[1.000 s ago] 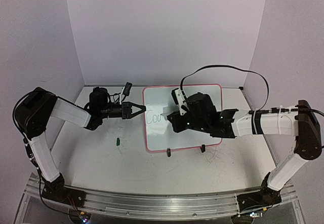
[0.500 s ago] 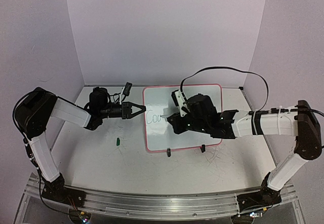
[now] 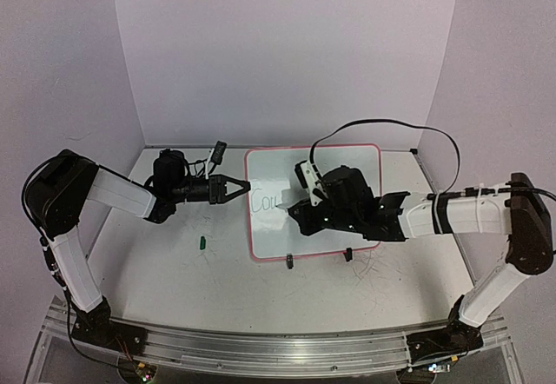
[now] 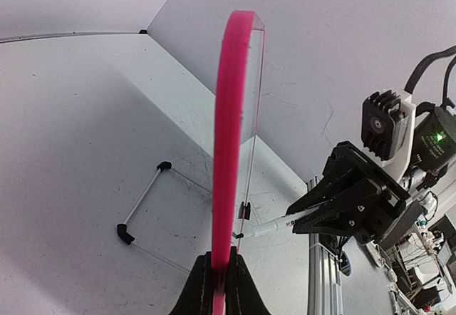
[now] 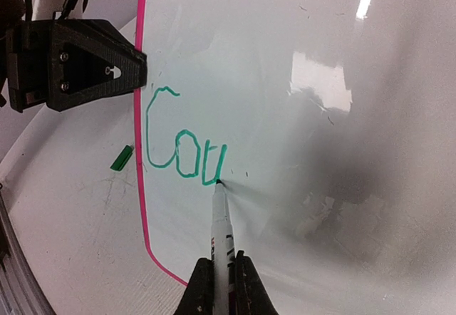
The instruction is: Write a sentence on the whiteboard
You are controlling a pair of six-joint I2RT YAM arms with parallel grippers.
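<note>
Three green letters, "Cou", are all of the sentence [image 5: 182, 144] on the whiteboard [image 3: 358, 160], just ahead of your right gripper [image 5: 217, 281], whose jaws are closed on a marker [image 5: 220, 222] with its tip touching the board at the foot of the "u". Your left gripper [image 4: 217, 276] has its jaws pinched shut on the board's pink frame, which runs straight out ahead from between them. A small green piece [image 3: 201, 242] lies on the table [image 3: 217, 288] off to the side of those jaws, apart from the board.
</note>
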